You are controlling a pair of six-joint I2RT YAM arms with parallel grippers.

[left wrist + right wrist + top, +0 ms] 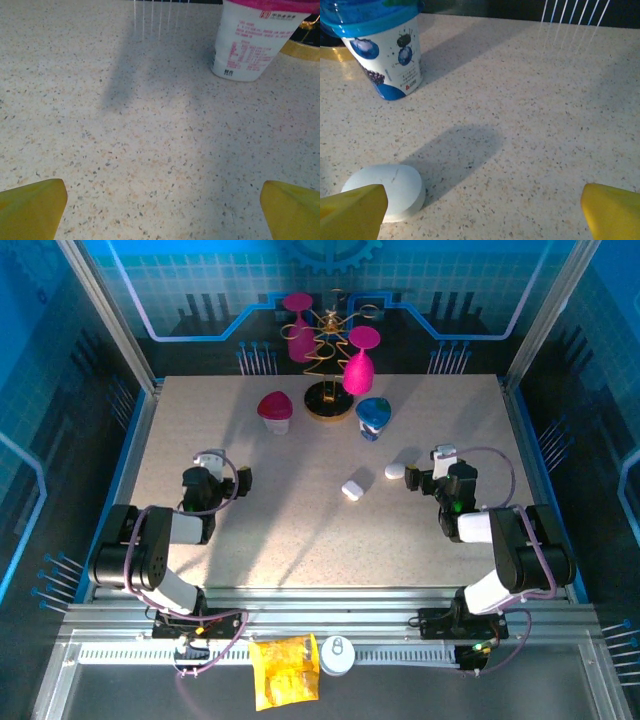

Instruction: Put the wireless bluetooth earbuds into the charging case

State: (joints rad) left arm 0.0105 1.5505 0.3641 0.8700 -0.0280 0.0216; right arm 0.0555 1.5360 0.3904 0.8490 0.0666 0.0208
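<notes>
Right hand point(482, 202) spread wide, its fingertip point(351, 210) hiding part of white case point(395, 186), left hand point(162, 202) equally wide

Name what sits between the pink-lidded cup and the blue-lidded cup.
A gold-rimmed round stand base sits between the pink-lidded cup and the blue-lidded cup, slightly farther back, as the top view shows.

A closed white pill-shaped case point(385, 187) lies flat just beside the right gripper point(482, 200), by its left fingertip; a second case point(352, 488) lies farther left.

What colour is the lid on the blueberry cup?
The lid is blue, clearest in the right wrist view.
</notes>
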